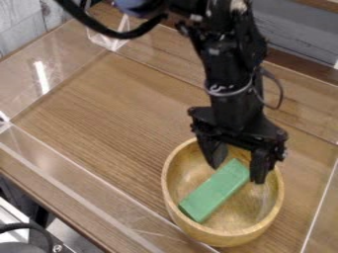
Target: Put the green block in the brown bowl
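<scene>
Where the lower right of the frame holds the round brown bowl (176,203), we see the green block (215,190) lying inside it, tilted diagonally from lower left to upper right. Above the block, we see the black gripper (240,156) with its jaws spread open, its fingers over the bowl's upper part.
</scene>
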Action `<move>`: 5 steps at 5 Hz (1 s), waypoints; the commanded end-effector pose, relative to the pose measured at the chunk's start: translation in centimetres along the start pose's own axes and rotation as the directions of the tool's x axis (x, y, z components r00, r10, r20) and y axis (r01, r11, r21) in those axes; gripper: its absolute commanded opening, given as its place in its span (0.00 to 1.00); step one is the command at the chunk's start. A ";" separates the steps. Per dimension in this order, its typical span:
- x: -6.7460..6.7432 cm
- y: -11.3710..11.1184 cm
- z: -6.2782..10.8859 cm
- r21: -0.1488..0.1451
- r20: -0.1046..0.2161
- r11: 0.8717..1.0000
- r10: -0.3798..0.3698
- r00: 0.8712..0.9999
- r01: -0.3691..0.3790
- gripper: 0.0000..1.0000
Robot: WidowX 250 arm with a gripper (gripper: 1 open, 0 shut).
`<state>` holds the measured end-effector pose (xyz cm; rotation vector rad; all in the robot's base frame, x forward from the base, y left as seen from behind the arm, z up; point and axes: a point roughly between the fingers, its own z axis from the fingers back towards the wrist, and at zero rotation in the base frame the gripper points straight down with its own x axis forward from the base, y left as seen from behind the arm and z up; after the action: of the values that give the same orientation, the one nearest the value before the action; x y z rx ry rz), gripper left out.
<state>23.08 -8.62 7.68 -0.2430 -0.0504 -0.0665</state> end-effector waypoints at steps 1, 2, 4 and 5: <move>2.0 0.0 2.2 -0.006 0.063 1.000 -0.006 0.998 0.006 1.00; 3.1 0.3 4.1 -0.008 0.079 1.000 -0.006 0.997 0.007 1.00; 6.2 1.8 12.1 0.032 0.155 0.999 -0.028 0.987 0.023 1.00; 5.9 1.3 10.6 0.066 0.150 0.996 -0.075 0.986 0.066 1.00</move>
<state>28.43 -5.00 16.23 -0.1848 -0.1458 -0.1035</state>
